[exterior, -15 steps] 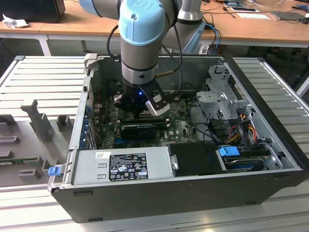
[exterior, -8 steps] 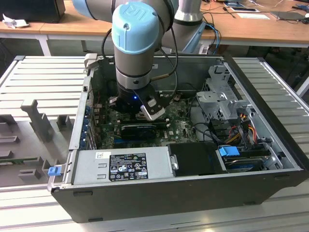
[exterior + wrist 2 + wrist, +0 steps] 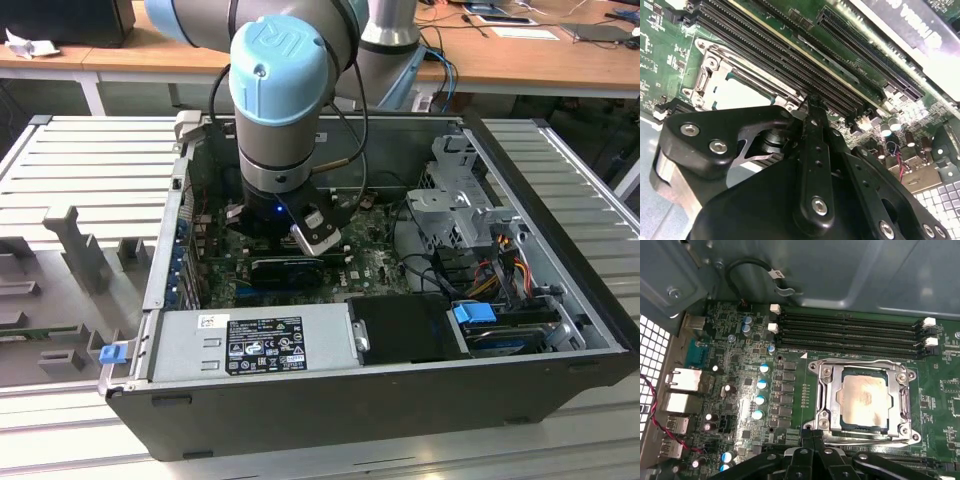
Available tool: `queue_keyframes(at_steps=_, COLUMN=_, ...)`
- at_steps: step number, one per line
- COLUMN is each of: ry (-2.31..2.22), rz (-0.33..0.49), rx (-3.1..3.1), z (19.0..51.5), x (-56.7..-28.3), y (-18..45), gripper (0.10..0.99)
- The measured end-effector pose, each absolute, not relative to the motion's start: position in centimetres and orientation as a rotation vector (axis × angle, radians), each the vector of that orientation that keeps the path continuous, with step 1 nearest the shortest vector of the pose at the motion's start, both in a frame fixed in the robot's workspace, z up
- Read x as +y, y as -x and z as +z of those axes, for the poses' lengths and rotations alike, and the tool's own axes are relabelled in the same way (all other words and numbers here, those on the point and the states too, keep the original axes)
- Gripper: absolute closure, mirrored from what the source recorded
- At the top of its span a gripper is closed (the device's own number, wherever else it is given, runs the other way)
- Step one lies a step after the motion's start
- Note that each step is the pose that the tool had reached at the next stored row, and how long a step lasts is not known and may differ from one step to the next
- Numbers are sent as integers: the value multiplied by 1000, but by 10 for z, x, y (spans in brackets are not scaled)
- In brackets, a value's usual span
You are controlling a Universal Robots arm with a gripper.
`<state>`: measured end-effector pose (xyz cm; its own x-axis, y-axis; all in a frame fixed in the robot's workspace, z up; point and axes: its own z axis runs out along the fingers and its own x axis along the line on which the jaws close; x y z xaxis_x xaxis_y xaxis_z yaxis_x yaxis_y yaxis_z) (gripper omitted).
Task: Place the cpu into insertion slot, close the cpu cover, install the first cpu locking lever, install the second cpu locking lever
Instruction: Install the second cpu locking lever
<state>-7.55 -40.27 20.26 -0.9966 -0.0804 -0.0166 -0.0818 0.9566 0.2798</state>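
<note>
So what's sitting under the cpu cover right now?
The cpu shows through the window of the closed cpu cover, seated in the insertion slot. The slot's contacts are hidden beneath the chip, and the frame covers its edges.

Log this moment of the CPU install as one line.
cpu: seated in insertion slot | cpu cover: closed over it | gripper: at socket's edge | board: motherboard
</note>
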Motion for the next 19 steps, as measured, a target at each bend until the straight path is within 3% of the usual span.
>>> queue_keyframes(at_steps=19, ry=129, rz=516, rx=3088, z=198, x=-403, y=76, gripper=980)
